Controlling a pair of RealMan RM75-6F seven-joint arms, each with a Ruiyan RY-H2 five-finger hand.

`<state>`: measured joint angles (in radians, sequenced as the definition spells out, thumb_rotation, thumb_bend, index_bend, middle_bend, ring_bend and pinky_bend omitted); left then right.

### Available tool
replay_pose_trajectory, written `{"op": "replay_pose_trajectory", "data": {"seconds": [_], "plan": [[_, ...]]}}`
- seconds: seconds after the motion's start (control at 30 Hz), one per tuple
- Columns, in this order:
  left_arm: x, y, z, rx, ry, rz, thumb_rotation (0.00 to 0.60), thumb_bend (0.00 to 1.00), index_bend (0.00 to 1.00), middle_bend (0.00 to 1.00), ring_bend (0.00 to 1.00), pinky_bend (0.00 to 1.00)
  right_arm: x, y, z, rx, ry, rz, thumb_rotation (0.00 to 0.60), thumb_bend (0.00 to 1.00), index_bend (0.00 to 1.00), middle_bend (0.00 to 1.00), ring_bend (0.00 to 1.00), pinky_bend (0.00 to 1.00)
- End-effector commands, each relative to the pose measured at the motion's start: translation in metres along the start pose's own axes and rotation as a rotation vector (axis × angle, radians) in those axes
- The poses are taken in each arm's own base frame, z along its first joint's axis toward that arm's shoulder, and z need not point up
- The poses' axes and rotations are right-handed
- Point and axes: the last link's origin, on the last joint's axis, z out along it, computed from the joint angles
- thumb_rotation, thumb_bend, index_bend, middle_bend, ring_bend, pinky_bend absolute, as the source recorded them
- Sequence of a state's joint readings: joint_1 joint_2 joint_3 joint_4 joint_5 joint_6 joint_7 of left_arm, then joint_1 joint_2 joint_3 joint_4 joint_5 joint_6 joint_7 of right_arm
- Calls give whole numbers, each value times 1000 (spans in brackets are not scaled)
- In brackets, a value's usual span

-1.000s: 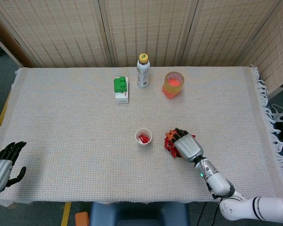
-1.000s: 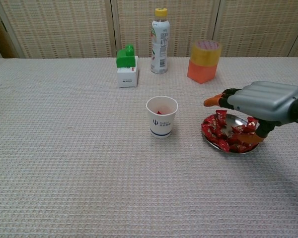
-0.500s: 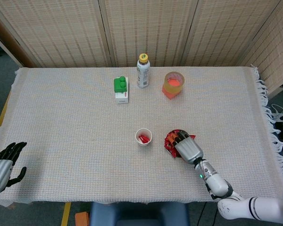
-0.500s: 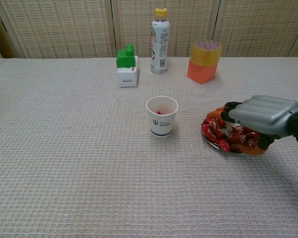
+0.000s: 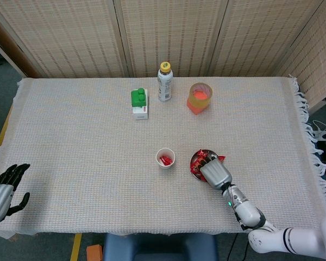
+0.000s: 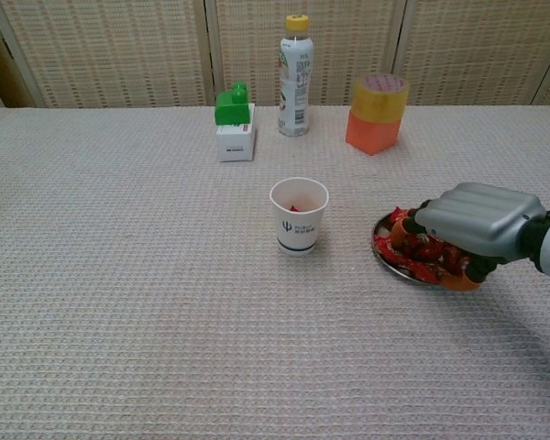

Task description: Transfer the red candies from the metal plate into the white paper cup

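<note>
— What's in the containers?
— The cup [image 6: 299, 216], left of the right hand's [image 6: 472, 226] fingers [image 6: 420, 223], has a few candies [image 5: 165, 160]. The plate [image 6: 391, 264] under those fingers holds a pile.
— And the fingers?
— Left hand [image 5: 1, 192] spread, empty. Right fingers curled into the pile; a second ago they hovered straighter above it.

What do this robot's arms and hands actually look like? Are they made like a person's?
Roughly, yes. Each hand has a ribbed silver-grey metal back and black fingers; the right hand also shows orange fingertip pads. The left hand shows no orange. The right forearm is a slim silver wrist section with a small green light, widening into a white arm ringed by a dark band.
</note>
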<state>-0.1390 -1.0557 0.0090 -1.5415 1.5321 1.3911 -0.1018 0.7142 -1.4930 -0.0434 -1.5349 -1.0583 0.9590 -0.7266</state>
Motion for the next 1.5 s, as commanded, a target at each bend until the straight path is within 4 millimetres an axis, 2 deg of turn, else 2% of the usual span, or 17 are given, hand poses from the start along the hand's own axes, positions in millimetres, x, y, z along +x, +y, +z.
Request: {"op": "replay_pose_trajectory", "data": {"seconds": [0.03,0.3,0.5,1.07,1.5], "plan": [[0,0,0,0,0,0,600,459,0,54,27,169,0,0,0,-1,0,-1,600,262,305,246,217,365],[0,0,0,0,2,-1,600,460,0,55,28,169,-2,-2,2,1,11,-14,600,263,353,284,268,427],[1,-1,0,-2,4,-2,600,460,0,54,28,169,-5,-3,4,-5,2,-29,600,264,396,354,349,522],[1,-1,0,-4,1,-4,600,460,0,54,28,169,-8,-6,9,-15,5,-58,600,299,583,520,532,733],[1,-1,-1,-6,0,-6,600,461,0,63,28,169,-9,-10,14,-24,15,-72,600,312,730,601,599,785]]}}
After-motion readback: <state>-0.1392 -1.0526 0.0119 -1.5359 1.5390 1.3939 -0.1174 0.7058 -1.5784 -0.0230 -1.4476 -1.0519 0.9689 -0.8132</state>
